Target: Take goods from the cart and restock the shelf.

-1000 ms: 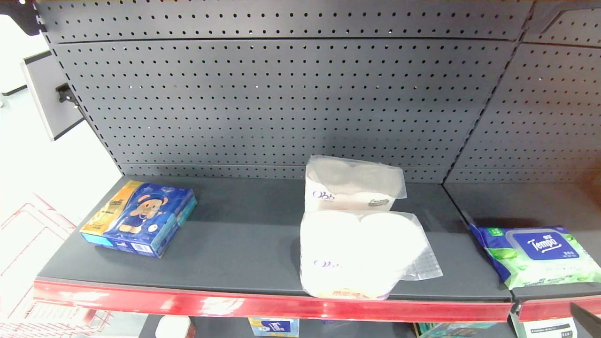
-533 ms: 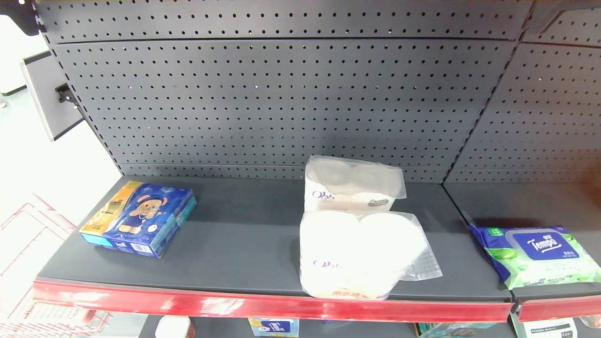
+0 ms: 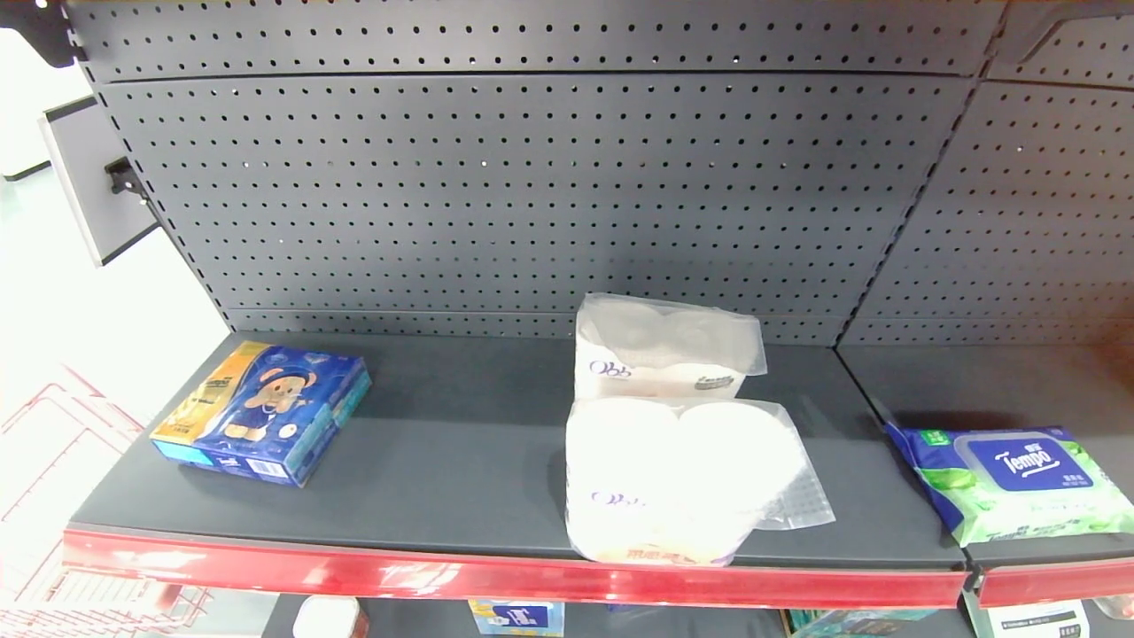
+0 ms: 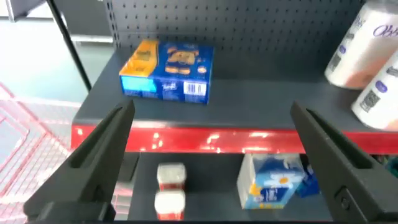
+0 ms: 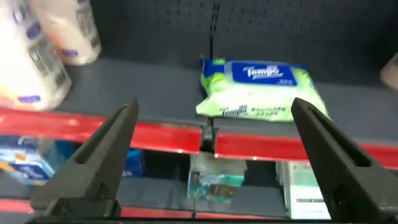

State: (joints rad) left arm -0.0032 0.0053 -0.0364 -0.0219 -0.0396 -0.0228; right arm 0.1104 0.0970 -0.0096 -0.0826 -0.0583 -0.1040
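On the grey shelf (image 3: 461,461) a blue tissue box (image 3: 262,411) lies at the left. Two clear-wrapped packs of white toilet rolls (image 3: 673,470) sit in the middle, one behind the other. A blue-green wet wipes pack (image 3: 1014,483) lies at the right. The red wire cart (image 3: 53,496) stands at the lower left. My left gripper (image 4: 211,109) hangs open and empty in front of the shelf's red edge, facing the tissue box (image 4: 168,68). My right gripper (image 5: 216,106) is open and empty too, in front of the wipes pack (image 5: 258,87).
A perforated grey back panel (image 3: 532,195) rises behind the shelf. A red strip (image 3: 443,576) runs along its front edge. The shelf below holds white bottles (image 4: 169,186), a blue carton (image 4: 270,183) and other packs (image 5: 214,177). Bare shelf lies between tissue box and rolls.
A dark tip at the head view's lower right edge one second ago has dropped out of that picture. The goods on the shelf have not moved.
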